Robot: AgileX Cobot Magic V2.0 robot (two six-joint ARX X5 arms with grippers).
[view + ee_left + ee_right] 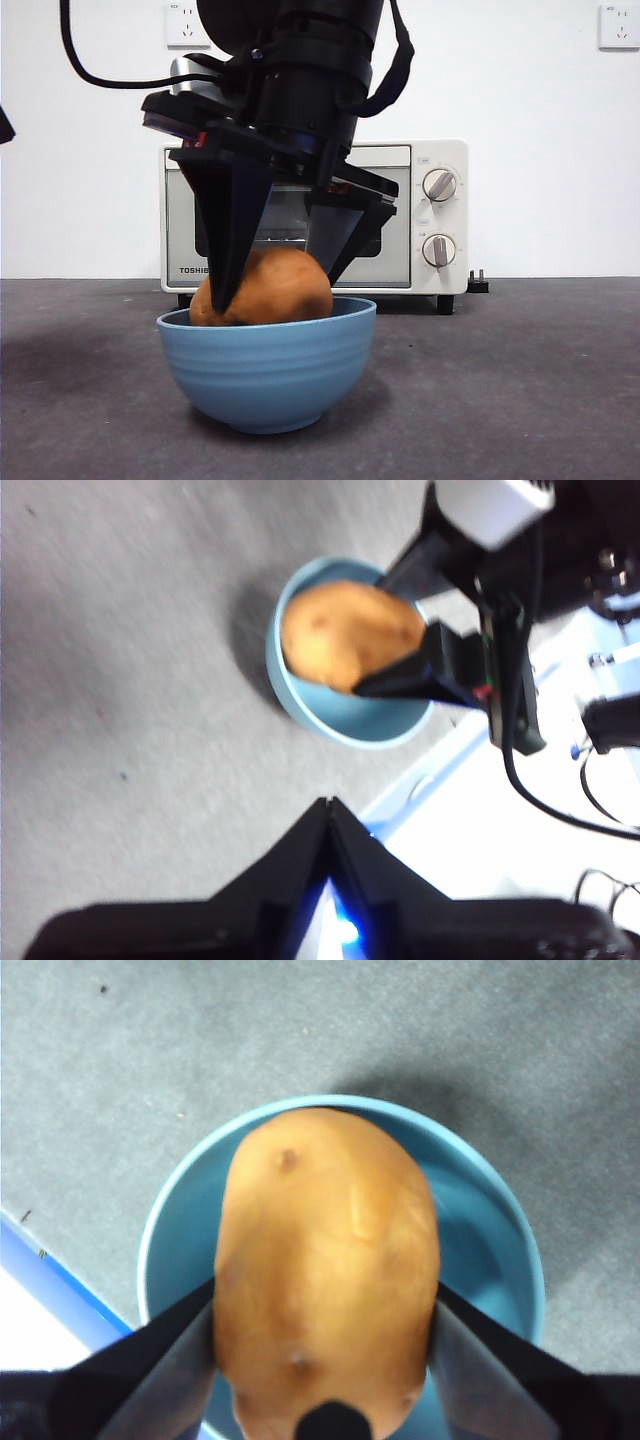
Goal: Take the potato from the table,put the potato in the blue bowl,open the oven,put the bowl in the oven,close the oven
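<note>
Even bright light, soft shadow beside blue bowl (345, 705), left wrist view blurred

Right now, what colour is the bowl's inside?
Light blue, like its outside; the blue bowl shows this best in the right wrist view, around the potato.

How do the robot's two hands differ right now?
The right hand is down in the blue bowl, clamped on the potato; the left hand is closed on nothing. The right is at work over the bowl; the left hangs apart above the table. Both have black jaws.
</note>
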